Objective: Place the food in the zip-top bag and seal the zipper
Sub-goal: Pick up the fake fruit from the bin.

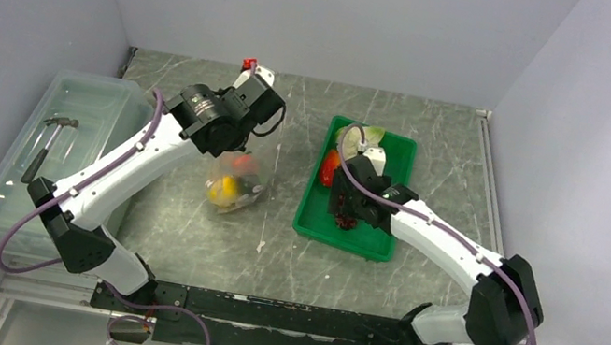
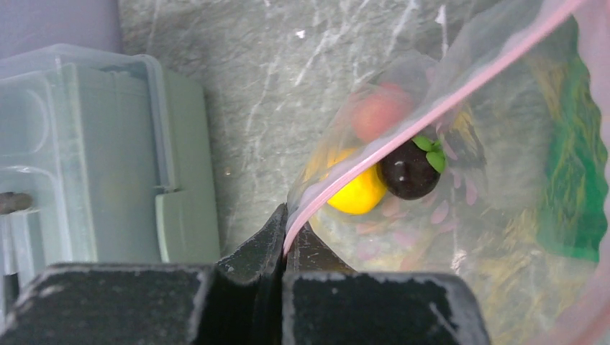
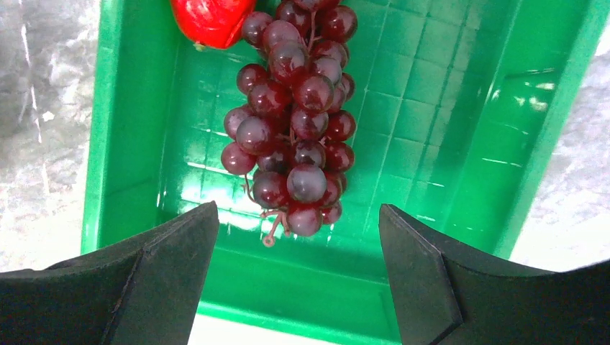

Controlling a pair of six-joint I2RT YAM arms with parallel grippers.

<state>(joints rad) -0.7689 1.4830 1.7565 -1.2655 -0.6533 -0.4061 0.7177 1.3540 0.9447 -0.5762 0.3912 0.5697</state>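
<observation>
Left hand (image 2: 284,237) pinches the zipper (image 2: 446,100) of one zip-top bag (image 2: 503,237) holding three toy foods (image 2: 360,195); right hand (image 3: 298,287) gapes wide over one grape bunch (image 3: 298,122).

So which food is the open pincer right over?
The dark purple grape bunch, lying in the green tray straight under the right pincer. The red piece sits beyond the grapes' far end, and the yellow fruit is inside the bag.
</observation>
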